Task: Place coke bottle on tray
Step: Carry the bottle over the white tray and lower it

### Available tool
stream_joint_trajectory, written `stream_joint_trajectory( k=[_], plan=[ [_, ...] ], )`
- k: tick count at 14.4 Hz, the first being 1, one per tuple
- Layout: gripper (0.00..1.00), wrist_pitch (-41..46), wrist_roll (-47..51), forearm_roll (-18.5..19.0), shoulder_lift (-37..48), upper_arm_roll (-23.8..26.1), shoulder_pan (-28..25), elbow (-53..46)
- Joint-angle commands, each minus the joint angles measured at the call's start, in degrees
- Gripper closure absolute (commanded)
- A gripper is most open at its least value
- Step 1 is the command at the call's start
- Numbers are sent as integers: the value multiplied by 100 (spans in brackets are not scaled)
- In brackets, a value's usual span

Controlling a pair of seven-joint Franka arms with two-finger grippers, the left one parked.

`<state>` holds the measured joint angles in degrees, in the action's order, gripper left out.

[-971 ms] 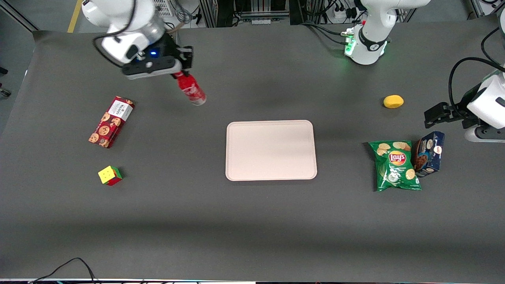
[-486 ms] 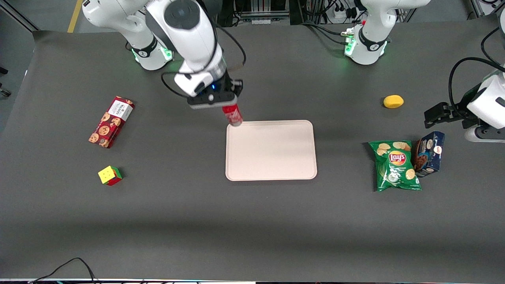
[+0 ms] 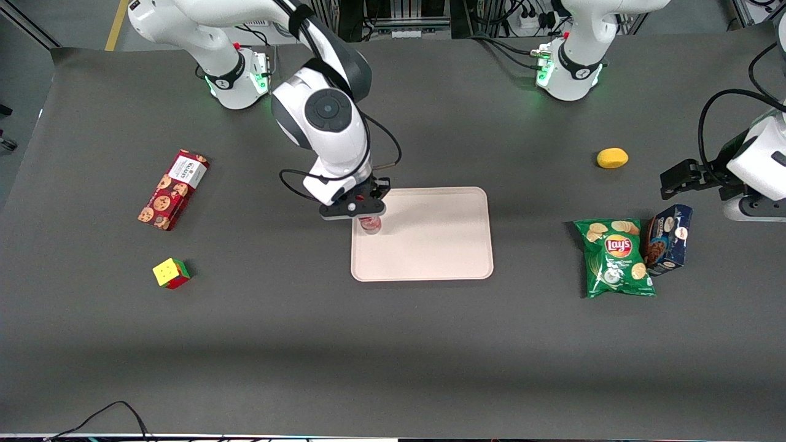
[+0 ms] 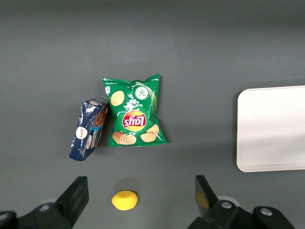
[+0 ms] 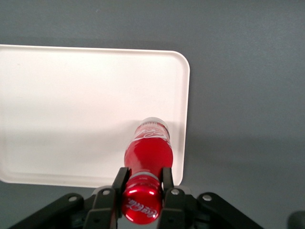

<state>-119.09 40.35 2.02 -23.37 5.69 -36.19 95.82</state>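
My right gripper is shut on the neck of the coke bottle, a slim red bottle with white script and a clear base. The bottle hangs upright under the gripper, its base over or on the pale pinkish tray, just inside the rim toward the working arm's end. Whether the base touches the tray I cannot tell. In the right wrist view the fingers of the gripper clamp just below the red cap, and the bottle's body points down at the tray. The parked arm's camera shows one end of the tray.
A red cookie box and a colour cube lie toward the working arm's end. Toward the parked arm's end lie a green Lay's bag, a blue cookie box and a yellow lemon.
The right arm has carried the bottle from the working arm's end over to the tray and lowered it, turning it from tilted to upright. Nothing else has moved.
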Motion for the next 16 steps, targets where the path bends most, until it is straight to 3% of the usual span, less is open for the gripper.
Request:
stream_joint_trajectory(
  k=[1, 13, 14, 15, 16],
  plan=[
    [100, -140, -1, 132, -308, 20, 33, -204],
    [100, -396, 60, 71, -590, 3, 69, -213],
    [76, -396, 43, 53, -590, -23, 77, -213],
    [18, -378, 17, 62, -590, -32, 86, -204],
    [0, -369, 8, 62, -590, -33, 86, -204]
  ],
)
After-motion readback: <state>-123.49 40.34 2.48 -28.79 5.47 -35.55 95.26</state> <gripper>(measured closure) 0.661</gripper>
